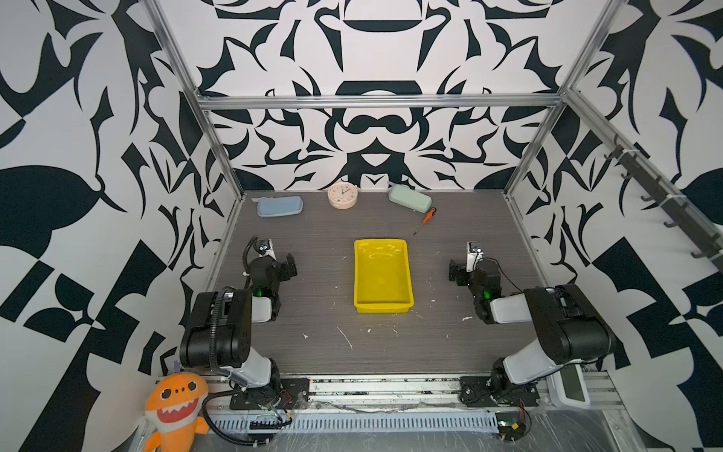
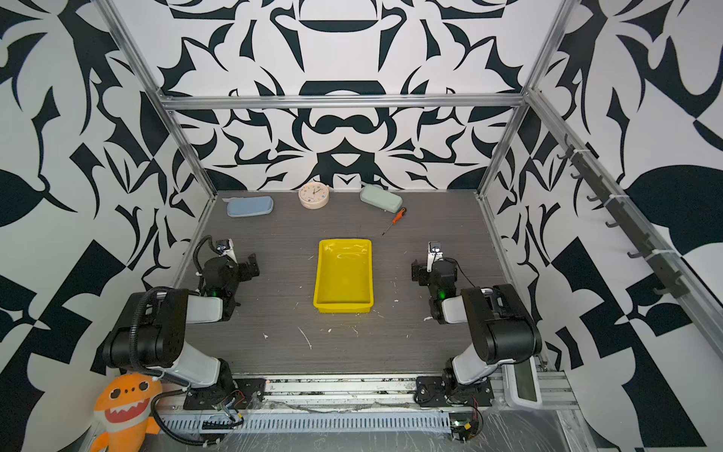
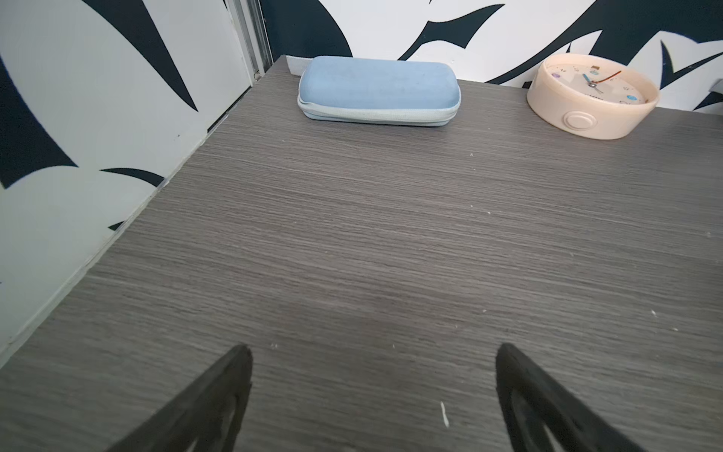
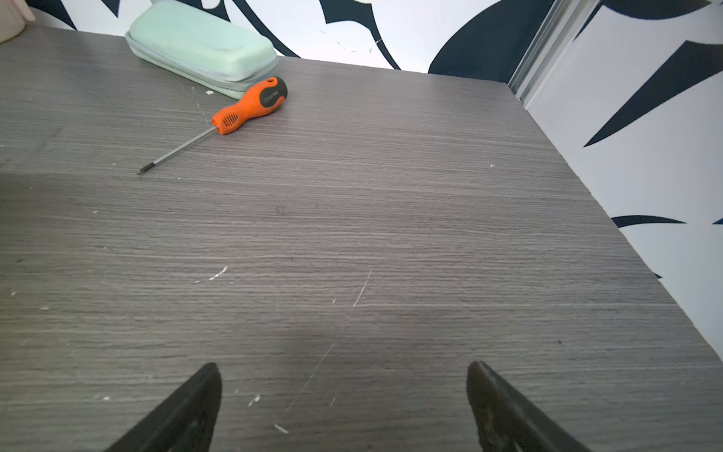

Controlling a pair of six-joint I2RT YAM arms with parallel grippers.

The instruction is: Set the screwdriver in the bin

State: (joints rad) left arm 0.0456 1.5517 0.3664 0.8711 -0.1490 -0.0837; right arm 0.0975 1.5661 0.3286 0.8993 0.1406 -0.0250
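Observation:
The screwdriver (image 1: 426, 219) (image 2: 396, 220) (image 4: 242, 107), orange-handled with a thin dark shaft, lies flat on the grey table beside the green pouch, beyond the bin's far right corner. The yellow bin (image 1: 360, 274) (image 2: 321, 274) stands empty in the middle of the table. My left gripper (image 1: 290, 263) (image 2: 252, 263) (image 3: 373, 352) hovers left of the bin, open, with only bare table between its fingers. My right gripper (image 1: 454, 270) (image 2: 415, 271) (image 4: 344, 370) hovers right of the bin, open and empty, well short of the screwdriver.
A green pouch (image 1: 409, 198) (image 4: 203, 47) lies at the back right, touching the screwdriver's handle end. A blue pouch (image 1: 279, 206) (image 3: 377, 90) lies at the back left, with a round pink clock (image 1: 342, 194) (image 3: 592, 96) between them. Patterned walls enclose the table.

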